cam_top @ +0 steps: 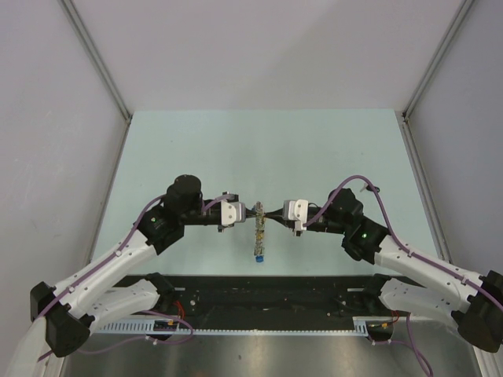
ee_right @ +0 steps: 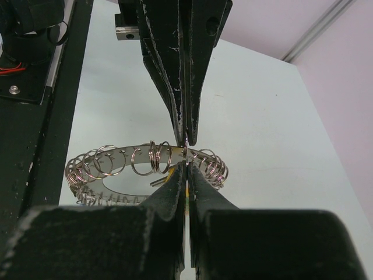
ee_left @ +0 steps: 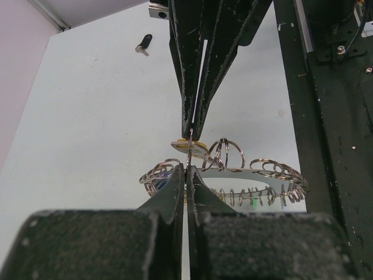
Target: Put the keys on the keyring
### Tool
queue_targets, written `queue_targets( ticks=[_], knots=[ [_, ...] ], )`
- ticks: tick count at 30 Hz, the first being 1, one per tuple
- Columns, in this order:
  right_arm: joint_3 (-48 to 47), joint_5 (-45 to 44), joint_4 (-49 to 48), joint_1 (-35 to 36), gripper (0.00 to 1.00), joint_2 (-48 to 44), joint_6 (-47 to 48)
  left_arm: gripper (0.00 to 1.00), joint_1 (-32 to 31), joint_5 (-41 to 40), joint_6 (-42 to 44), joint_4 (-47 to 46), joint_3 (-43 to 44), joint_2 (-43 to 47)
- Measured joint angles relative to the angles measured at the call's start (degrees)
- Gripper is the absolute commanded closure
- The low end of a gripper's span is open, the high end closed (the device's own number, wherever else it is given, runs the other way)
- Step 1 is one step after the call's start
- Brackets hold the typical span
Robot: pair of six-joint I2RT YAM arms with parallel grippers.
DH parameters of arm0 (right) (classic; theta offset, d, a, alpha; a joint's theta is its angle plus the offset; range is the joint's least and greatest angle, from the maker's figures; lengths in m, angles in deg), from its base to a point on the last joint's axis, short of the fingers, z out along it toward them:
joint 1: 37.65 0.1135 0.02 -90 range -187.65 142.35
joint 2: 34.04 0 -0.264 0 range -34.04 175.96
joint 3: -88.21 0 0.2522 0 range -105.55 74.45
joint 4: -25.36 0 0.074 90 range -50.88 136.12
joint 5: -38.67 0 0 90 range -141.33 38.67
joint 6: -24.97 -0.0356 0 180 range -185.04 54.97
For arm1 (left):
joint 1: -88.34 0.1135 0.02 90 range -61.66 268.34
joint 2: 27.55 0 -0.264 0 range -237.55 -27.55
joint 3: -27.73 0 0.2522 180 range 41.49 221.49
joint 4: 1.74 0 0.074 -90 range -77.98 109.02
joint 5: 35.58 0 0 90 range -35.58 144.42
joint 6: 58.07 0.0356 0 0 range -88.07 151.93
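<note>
The keyring [cam_top: 258,233], a flat grey ring hung with many small split rings, hangs edge-on between my two grippers above the table. In the left wrist view the keyring [ee_left: 256,171] lies just past my left gripper [ee_left: 187,169], which is shut on one thin split ring at its edge. My right gripper [ee_right: 185,166] is shut from the opposite side, with a yellow-headed key [ee_right: 173,170] showing between its fingers. That key [ee_left: 197,148] sits at the right fingertips. A blue key [cam_top: 258,255] dangles at the bottom. A black-headed key [ee_left: 144,44] lies loose on the table.
The pale green table [cam_top: 314,149] is bounded by grey walls left, right and behind. A black base plate [cam_top: 267,294] runs along the near edge under the arms. Both arms' cables loop beside the wrists.
</note>
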Motion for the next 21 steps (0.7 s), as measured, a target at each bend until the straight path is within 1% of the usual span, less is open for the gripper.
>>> queue_targets(
  ticks=[21],
  knots=[
    [0.0, -0.4, 0.3, 0.0, 1.00, -0.3, -1.3, 1.00, 0.0, -0.3, 0.0, 0.0, 0.0, 0.0]
  ],
)
